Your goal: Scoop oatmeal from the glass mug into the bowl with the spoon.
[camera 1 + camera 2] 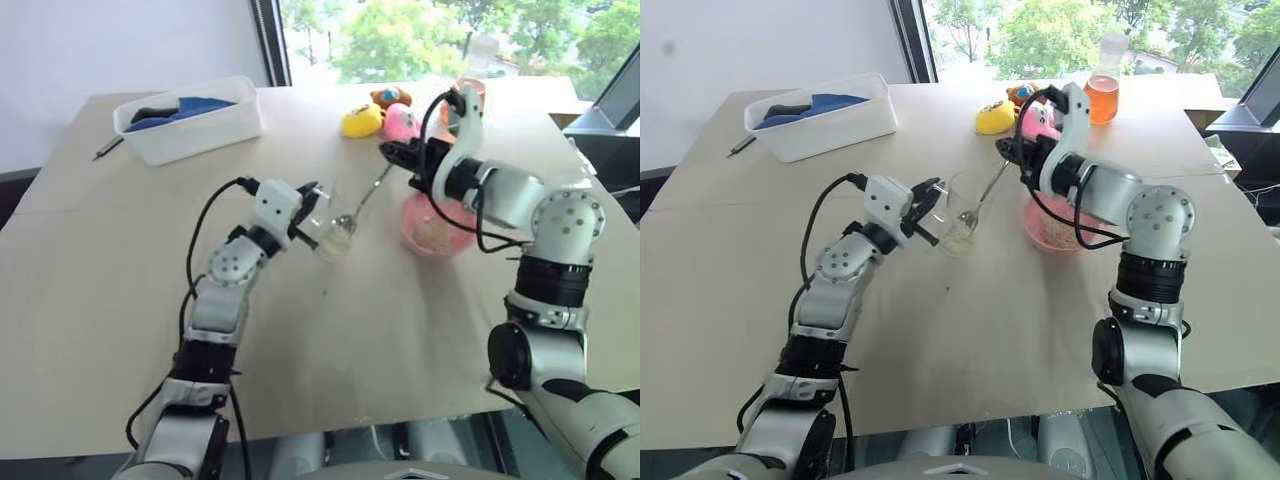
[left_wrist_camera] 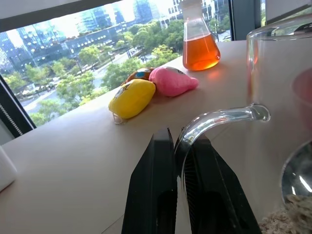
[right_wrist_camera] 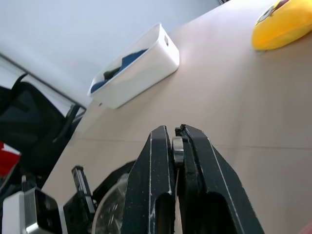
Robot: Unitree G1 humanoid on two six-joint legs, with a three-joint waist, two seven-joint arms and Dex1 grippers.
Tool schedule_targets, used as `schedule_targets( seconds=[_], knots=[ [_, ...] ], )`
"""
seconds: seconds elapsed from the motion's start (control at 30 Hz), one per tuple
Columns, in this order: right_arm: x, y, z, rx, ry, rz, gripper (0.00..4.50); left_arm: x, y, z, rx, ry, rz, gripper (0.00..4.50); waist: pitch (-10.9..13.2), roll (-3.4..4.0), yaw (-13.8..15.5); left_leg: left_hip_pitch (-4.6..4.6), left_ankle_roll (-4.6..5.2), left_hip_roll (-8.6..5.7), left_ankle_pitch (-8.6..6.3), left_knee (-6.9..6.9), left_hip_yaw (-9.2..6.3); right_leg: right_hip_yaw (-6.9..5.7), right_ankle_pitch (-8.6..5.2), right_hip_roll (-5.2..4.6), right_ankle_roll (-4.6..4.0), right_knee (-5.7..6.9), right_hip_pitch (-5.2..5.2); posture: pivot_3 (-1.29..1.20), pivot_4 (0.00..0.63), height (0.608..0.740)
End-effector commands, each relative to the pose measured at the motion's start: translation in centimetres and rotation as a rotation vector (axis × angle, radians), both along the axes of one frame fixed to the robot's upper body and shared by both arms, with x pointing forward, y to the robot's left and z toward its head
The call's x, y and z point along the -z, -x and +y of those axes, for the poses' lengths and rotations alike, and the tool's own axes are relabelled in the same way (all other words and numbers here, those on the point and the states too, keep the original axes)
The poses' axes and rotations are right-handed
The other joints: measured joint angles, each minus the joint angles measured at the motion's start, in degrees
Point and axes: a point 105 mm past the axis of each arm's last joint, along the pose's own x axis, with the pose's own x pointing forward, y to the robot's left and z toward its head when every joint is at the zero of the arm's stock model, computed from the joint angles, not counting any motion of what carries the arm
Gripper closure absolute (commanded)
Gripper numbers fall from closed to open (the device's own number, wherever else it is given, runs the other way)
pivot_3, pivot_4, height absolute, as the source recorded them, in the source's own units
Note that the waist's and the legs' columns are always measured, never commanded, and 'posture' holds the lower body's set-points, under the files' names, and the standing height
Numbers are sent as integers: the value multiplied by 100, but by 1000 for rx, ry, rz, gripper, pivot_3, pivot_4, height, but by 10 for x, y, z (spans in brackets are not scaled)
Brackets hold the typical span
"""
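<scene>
The glass mug stands tilted mid-table with pale oatmeal in its bottom. My left gripper is shut on the mug's curved glass handle. The silver spoon slants down from the right, its head inside the mug just above the flakes. My right gripper is shut on the upper end of the spoon's handle, above and to the right of the mug. The pink bowl sits right of the mug, under my right forearm, with some oatmeal inside.
A white tub holding blue cloth stands at the back left, a dark pen beside it. Yellow and pink toys and a flask of orange liquid stand at the back, behind the bowl.
</scene>
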Motion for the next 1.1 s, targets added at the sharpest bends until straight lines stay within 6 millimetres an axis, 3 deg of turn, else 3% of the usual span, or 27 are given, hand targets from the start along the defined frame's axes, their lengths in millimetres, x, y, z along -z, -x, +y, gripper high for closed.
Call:
schedule_targets(
  seconds=[0.03,0.27,0.67,1.1],
  knots=[
    [-21,-4,-17,56,-66,-45,4500,-20,-3,-6,11,18,-109,4273,0,0,-8,-1,0,0,0,0,1,0,0,0,0,0,0,0,150,740],
    [-31,-10,-45,144,-113,-44,4500,-18,-15,-8,-25,83,-116,4273,0,0,-15,-7,-1,-1,1,0,-1,-4,0,-1,1,-1,0,0,150,740],
    [-41,-12,-74,226,-274,10,4500,-19,-23,-12,-30,189,-120,4273,0,1,-84,-14,-1,0,1,0,-1,-11,0,-3,1,-1,0,0,150,740],
    [-28,-10,-86,262,-414,106,4500,-17,-22,-14,-24,238,-137,4273,0,1,-118,-17,-2,5,2,1,-1,-12,1,-4,2,-2,0,0,150,740]
  ],
)
